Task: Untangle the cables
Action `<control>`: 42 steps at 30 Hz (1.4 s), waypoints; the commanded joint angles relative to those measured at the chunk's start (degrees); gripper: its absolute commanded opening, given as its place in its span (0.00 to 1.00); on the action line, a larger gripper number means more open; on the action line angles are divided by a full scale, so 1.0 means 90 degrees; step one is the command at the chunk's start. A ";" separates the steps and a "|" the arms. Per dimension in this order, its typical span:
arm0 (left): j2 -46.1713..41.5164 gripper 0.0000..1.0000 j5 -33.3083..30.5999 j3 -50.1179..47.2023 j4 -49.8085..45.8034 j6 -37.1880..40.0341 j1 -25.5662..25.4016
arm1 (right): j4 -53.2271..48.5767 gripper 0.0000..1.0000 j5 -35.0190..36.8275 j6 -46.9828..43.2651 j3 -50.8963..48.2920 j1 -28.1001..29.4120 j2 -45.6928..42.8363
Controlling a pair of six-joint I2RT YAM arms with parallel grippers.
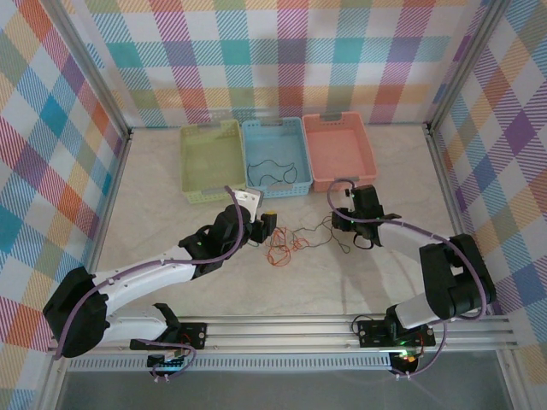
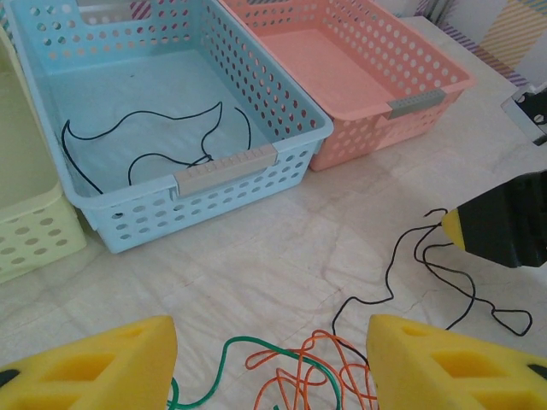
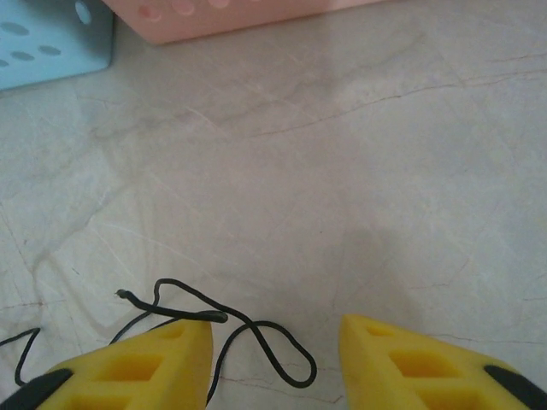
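A tangle of orange cable (image 2: 333,376) and green cable (image 2: 256,345) lies on the table right below my left gripper (image 2: 269,367), which is open above it. In the top view the tangle (image 1: 282,248) sits between both arms, with the left gripper (image 1: 270,227) at its upper left. A thin black cable (image 2: 444,273) trails right from the tangle. Its looped end (image 3: 273,342) lies flat between the open fingers of my right gripper (image 3: 275,346), which grips nothing. From above, the right gripper (image 1: 344,224) hovers over the black cable (image 1: 329,232).
Three baskets stand in a row at the back: a pale green basket (image 1: 212,160), a blue basket (image 1: 273,126) with another black cable (image 2: 162,145) inside, and a pink basket (image 1: 339,149). Metal frame rails and checkered walls close in the table.
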 commanded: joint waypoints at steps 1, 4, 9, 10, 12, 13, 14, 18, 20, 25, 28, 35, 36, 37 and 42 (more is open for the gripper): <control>0.0032 0.61 -0.0066 0.0228 0.0016 -0.0101 -0.0060 | -0.0094 0.48 -0.0275 -0.0067 0.0223 -0.0035 0.0098; 0.0054 0.61 -0.0066 0.0234 0.0009 -0.0103 -0.0055 | -0.0110 0.50 -0.0352 -0.0101 0.0245 -0.0040 0.0143; 0.0079 0.61 -0.0044 0.0241 -0.0001 -0.0103 -0.0054 | -0.0117 0.55 -0.0605 -0.0155 0.0339 -0.0040 0.0299; 0.0079 0.61 -0.0048 0.0247 0.0000 -0.0101 -0.0053 | -0.0119 0.56 -0.0667 -0.0150 0.0358 -0.0039 0.0343; 0.0084 0.61 -0.0044 0.0252 -0.0002 -0.0102 -0.0058 | -0.0108 0.58 -0.0778 -0.0157 0.0409 -0.0039 0.0434; 0.0081 0.61 -0.0038 0.0252 -0.0002 -0.0103 -0.0052 | -0.0107 0.60 -0.0838 -0.0165 0.0428 -0.0036 0.0482; 0.0074 0.61 -0.0060 0.0252 -0.0002 -0.0101 -0.0057 | -0.0116 0.61 -0.0870 -0.0170 0.0448 -0.0034 0.0515; 0.0083 0.61 -0.0043 0.0252 0.0003 -0.0103 -0.0054 | 0.0010 0.64 -0.1293 -0.0220 0.0449 -0.0034 0.0592; 0.0080 0.61 -0.0032 0.0247 -0.0002 -0.0098 -0.0054 | 0.0159 0.64 -0.1810 -0.0267 0.0434 -0.0036 0.0626; 0.0094 0.61 -0.0024 0.0271 -0.0021 -0.0103 -0.0057 | 0.0489 0.65 -0.2623 -0.0364 0.0376 0.0015 0.0645; 0.0089 0.61 -0.0031 0.0267 -0.0030 -0.0102 -0.0052 | 0.0424 0.67 -0.2826 -0.0519 0.0454 0.0131 0.0731; 0.0089 0.61 -0.0031 0.0278 -0.0040 -0.0096 -0.0055 | 0.0077 0.67 -0.2980 -0.0956 0.0723 0.0489 0.0924; 0.0089 0.61 -0.0033 0.0278 -0.0037 -0.0093 -0.0057 | 0.0049 0.67 -0.3047 -0.1012 0.0737 0.0534 0.0924; 0.0084 0.61 -0.0044 0.0272 -0.0041 -0.0093 -0.0060 | 0.0032 0.67 -0.3094 -0.1070 0.0758 0.0572 0.0921; 0.0089 0.61 -0.0042 0.0280 -0.0045 -0.0093 -0.0058 | -0.0197 0.69 -0.3144 -0.1376 0.0844 0.0753 0.0824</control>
